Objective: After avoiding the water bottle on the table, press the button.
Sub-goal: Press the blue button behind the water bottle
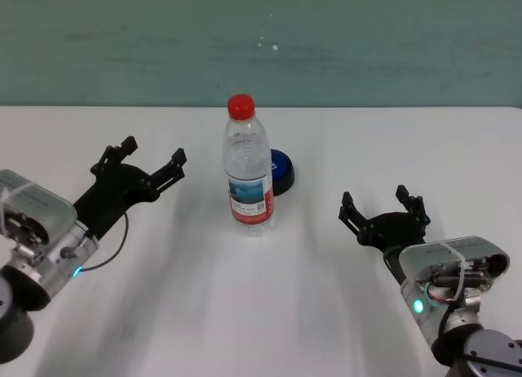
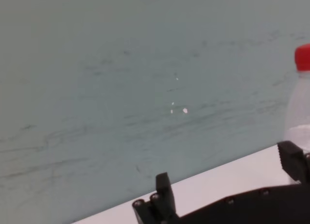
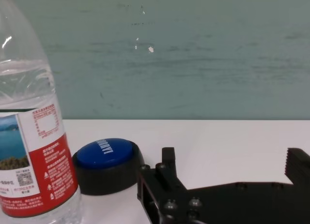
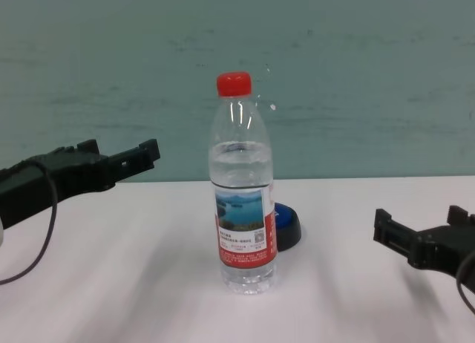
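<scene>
One button is what we care about: blue dome on a black base, sitting on the table just behind and to the right of the water bottle, touching or nearly touching it in the head view (we cannot tell which). From the chest view the bottle hides most of it; only a sliver shows at the bottle's right side. The right wrist view gives the cleanest look, dome fully exposed beside the label.

The bottle stands upright mid-table, red cap on, partly filled.

Moving outward, the right gripper hovers low over the table to the right of the bottle and nearer the robot than the button, fingers spread wide, holding nothing. Its wrist camera looks straight at the button with the bottle off to one side, so we judge this arm has the open lane. The left gripper sits on the bottle's other side, raised a bit off the table, also spread wide and empty (the bottle stands between it and the button).

Progress: we judge nothing is done yet. Button unpressed, no gripper near it, bottle untouched. Left to do: bring an arm in past the bottle without knocking it, then push down on the dome. Main risk is clipping the bottle, given how close the button sits.
</scene>
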